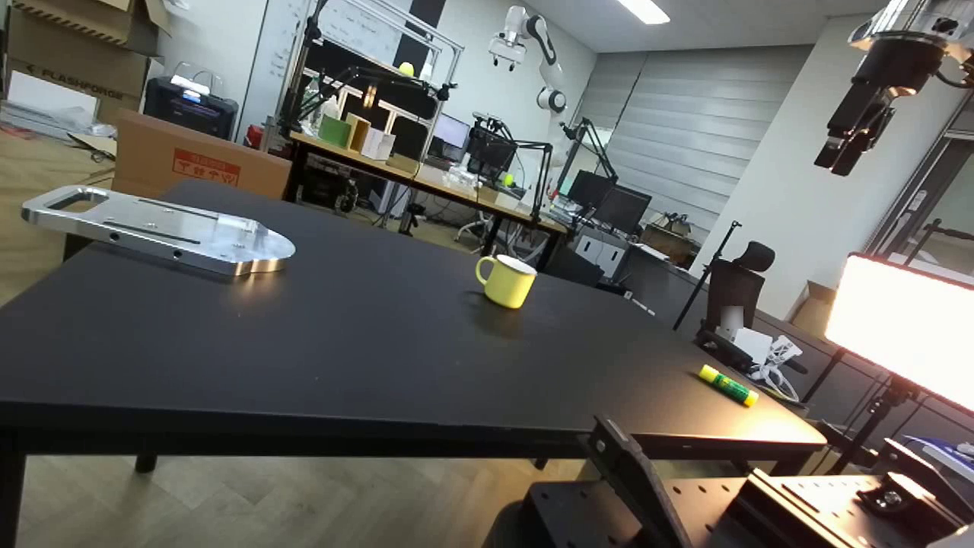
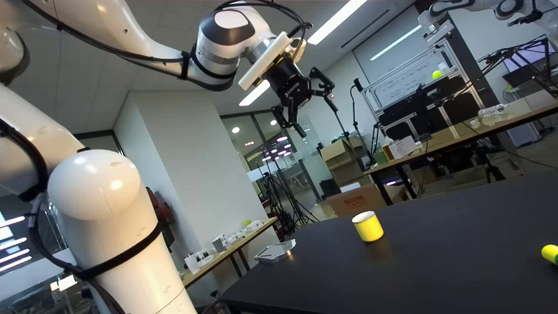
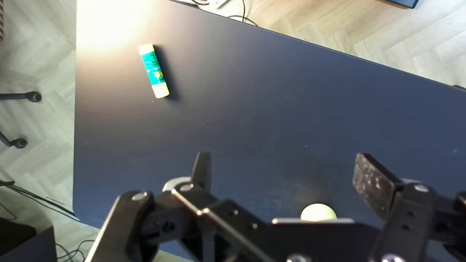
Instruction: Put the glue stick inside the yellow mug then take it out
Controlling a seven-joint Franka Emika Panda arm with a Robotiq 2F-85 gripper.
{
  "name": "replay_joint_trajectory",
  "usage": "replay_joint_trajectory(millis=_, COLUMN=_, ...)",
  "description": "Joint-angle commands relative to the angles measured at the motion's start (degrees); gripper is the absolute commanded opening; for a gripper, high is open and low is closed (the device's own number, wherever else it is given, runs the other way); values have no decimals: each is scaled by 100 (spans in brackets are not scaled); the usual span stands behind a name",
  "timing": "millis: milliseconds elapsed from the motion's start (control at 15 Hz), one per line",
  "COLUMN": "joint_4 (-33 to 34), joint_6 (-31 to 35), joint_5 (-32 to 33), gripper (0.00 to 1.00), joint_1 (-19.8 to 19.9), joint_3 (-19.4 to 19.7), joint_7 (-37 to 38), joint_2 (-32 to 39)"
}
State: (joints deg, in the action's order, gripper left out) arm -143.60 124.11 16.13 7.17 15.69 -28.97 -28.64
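The yellow mug (image 1: pixel 507 283) stands upright on the black table; it also shows in an exterior view (image 2: pixel 369 227). In the wrist view only a pale curved part of the mug (image 3: pixel 318 212) shows; the gripper body hides the rest. The glue stick (image 1: pixel 729 386), yellow with a green label, lies on its side near the table's end, apart from the mug. It shows whole in the wrist view (image 3: pixel 154 71) and is cut by the frame edge in an exterior view (image 2: pixel 551 254). My gripper (image 3: pixel 284 163) is open and empty, high above the table (image 1: pixel 837 156) (image 2: pixel 317 118).
A flat silver metal plate (image 1: pixel 160 228) with a handle hole lies at the table's far end from the glue stick. A bright lamp panel (image 1: pixel 905 327) stands beyond the glue stick's end of the black table (image 1: pixel 342 335). A cardboard box (image 1: pixel 198 164) is behind the table.
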Motion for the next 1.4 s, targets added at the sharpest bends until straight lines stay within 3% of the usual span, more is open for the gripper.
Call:
replay_joint_trajectory(millis=0, joint_4=8, joint_6=-10, joint_5=-21, gripper=100, joint_1=31, joint_3=-31, joint_7=-14, joint_2=4)
replay_joint_trajectory(millis=200, joint_4=163, joint_6=397, joint_5=-60, gripper=100, joint_1=-51, joint_3=325, joint_7=-859, joint_2=368)
replay_joint_trajectory(millis=400, joint_4=444, joint_6=944, joint_5=-364, gripper=100, joint_1=-83, joint_3=893, joint_7=-2168, joint_2=1027)
replay_joint_trajectory(millis=667, joint_4=1087, joint_6=1596, joint_5=-1358, gripper=100, joint_1=26, joint_3=1442, joint_7=-3730, joint_2=2373)
replay_joint_trajectory(millis=800, joint_4=1524, joint_6=1694, joint_5=-1827, gripper=100, joint_1=-115, joint_3=1798, joint_7=-4216, joint_2=3058)
replay_joint_trajectory(millis=867, joint_4=1768, joint_6=1657, joint_5=-2061, gripper=100, joint_1=321, joint_3=1465, joint_7=-4355, joint_2=3414)
replay_joint_trajectory(millis=933, joint_4=2079, joint_6=1531, joint_5=-2080, gripper=100, joint_1=515, joint_3=1366, joint_7=-4099, joint_2=3772)
replay_joint_trajectory(millis=1000, joint_4=1357, joint_6=1705, joint_5=-1830, gripper=100, joint_1=617, joint_3=1161, joint_7=-4091, joint_2=2981)
replay_joint_trajectory(millis=1133, joint_4=1755, joint_6=1694, joint_5=-1853, gripper=100, joint_1=853, joint_3=1015, joint_7=-4028, joint_2=3520)
replay_joint_trajectory(millis=1333, joint_4=1945, joint_6=1684, joint_5=-1853, gripper=100, joint_1=901, joint_3=957, joint_7=-4001, joint_2=3763)
